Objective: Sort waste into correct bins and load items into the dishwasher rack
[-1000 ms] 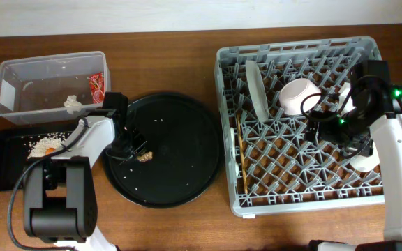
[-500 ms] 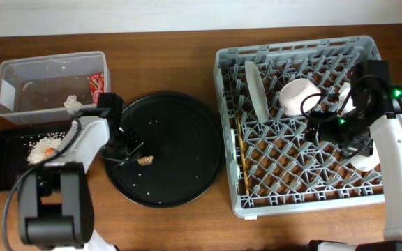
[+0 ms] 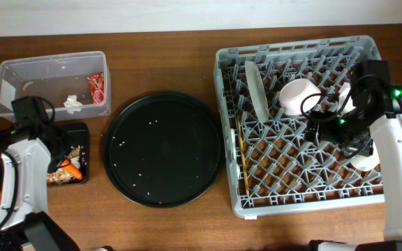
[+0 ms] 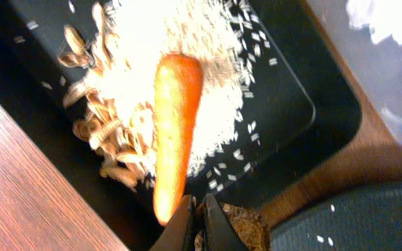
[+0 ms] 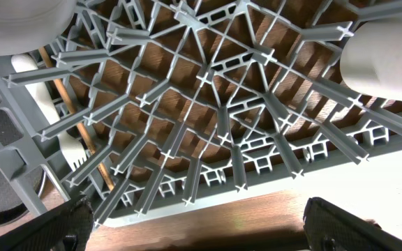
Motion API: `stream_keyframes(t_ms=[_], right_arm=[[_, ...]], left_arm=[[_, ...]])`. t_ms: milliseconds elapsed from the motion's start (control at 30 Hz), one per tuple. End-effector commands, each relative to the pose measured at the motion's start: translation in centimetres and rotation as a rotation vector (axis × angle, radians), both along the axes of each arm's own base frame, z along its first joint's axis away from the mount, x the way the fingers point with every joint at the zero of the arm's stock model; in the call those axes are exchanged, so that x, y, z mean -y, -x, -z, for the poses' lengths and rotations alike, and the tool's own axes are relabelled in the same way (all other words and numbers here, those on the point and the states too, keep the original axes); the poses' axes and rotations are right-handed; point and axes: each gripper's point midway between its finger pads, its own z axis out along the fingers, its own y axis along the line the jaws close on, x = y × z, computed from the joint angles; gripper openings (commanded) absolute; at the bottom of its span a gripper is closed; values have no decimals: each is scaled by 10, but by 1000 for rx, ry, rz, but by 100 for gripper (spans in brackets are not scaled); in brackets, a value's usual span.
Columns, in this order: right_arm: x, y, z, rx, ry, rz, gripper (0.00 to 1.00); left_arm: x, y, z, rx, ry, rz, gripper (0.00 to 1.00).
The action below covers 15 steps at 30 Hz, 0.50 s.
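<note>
Red wrapper [image 3: 97, 87] in clear tub [image 3: 33, 66] shows print too small to read.

no legible text anywhere

Tub [image 3: 40, 87] far left, shallow tray [image 3: 79, 134] before it, round tray [image 3: 162, 150] centre, rack [image 3: 278, 139] right, carrot [image 4: 176, 125] in shallow tray.

One carrot [image 4: 175, 132], one brown lump [image 4: 246, 224], one rack [image 3: 306, 203]
</note>
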Motion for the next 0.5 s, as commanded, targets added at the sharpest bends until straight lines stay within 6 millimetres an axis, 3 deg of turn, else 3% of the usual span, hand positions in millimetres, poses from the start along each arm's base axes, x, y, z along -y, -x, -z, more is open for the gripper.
stream_keyframes(t_ms=[0, 133, 233, 300, 400, 467], right_arm=[[2, 2, 1, -6, 8, 4, 99], [2, 2, 1, -6, 8, 4, 99], [2, 2, 1, -7, 8, 4, 99], [2, 2, 1, -6, 8, 4, 99], [2, 2, 1, -7, 8, 4, 99], [2, 2, 1, -6, 8, 4, 99]], left_arm=[[-16, -4, -8, 11, -72, -17, 8], [-17, -7, 6, -15, -62, -16, 8], [-17, -6, 20, -54, -46, -15, 26], [-17, -7, 20, -51, -47, -15, 38], [-16, -9, 16, -44, -37, -11, 42], [-5, -18, -2, -12, 14, 48, 45]])
